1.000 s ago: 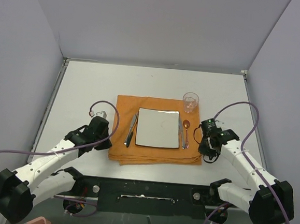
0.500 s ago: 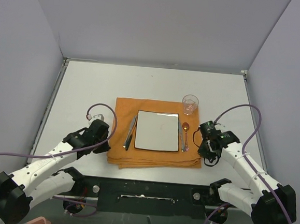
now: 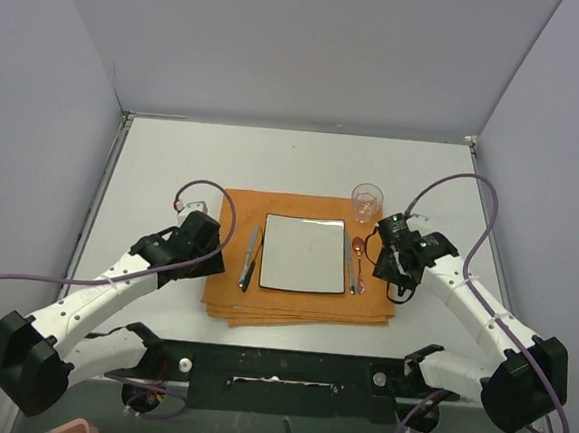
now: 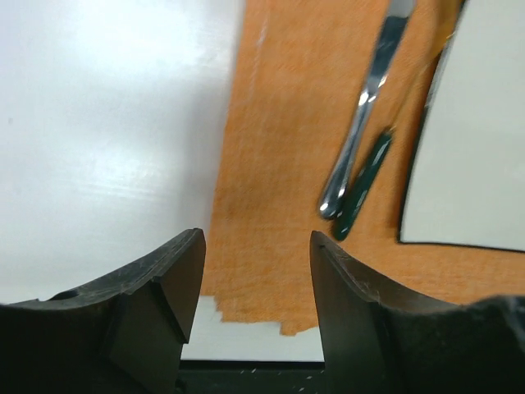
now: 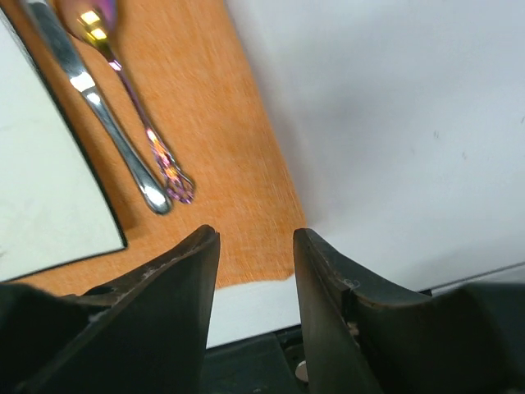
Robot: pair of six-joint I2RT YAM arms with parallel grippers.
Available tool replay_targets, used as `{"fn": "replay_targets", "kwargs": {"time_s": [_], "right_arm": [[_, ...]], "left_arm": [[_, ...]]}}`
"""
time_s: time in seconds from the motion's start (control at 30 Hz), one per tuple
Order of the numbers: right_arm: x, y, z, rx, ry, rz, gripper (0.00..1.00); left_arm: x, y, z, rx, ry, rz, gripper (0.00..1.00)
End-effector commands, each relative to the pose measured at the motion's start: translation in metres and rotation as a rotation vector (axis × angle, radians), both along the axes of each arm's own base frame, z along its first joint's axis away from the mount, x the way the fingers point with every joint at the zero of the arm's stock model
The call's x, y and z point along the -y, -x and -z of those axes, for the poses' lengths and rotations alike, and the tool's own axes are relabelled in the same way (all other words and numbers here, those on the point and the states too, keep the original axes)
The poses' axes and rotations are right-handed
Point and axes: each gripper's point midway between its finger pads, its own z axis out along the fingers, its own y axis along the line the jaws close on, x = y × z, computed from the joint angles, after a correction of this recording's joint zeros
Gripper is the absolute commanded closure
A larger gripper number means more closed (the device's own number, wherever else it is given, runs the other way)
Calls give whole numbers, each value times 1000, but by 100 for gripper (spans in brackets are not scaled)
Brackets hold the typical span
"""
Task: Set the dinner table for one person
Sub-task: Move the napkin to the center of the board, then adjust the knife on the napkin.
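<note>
The counter (image 3: 173,167) is filling the view. At its centre an orange cloth (image 3: 293,305) is lying flat, carrying a square white plate (image 3: 305,253). Two pieces of cutlery (image 3: 250,257) are lying at the plate's 9 o'clock, a spoon (image 3: 359,254) at 3 o'clock, and a glass (image 3: 367,203) is standing at 1 o'clock. The left jaws are standing apart, gripping nothing, over the cloth's 9 o'clock edge. The right jaws are doing likewise at its 3 o'clock edge.
</note>
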Motion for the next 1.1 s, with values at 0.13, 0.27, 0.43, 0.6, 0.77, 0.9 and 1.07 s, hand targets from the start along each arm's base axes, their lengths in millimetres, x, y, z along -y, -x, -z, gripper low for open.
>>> {"fn": "replay_targets", "kwargs": {"time_s": [0.13,0.27,0.43,0.6,0.77,0.9,1.07], "right_arm": [[-14,-68,-67,249,37,-96,58],[-24,-73,-82,298,-22,-110,58],[-36,-75,-95,351,-86,-150,60],[-46,-85,-121,433,-106,-247,59],[-46,-85,-134,456,-103,-268,59],[-44,-82,-143,480,-114,-269,59],[-40,-77,-144,476,-99,-279,59]], "left_arm": [[60,-79,-61,221,50,207,49],[83,-88,-44,191,71,294,50],[106,-82,-12,114,64,391,57],[116,-71,10,76,45,445,59],[114,-64,29,32,14,461,59],[111,-60,45,6,-21,470,59],[107,-61,54,1,-61,458,59]]}}
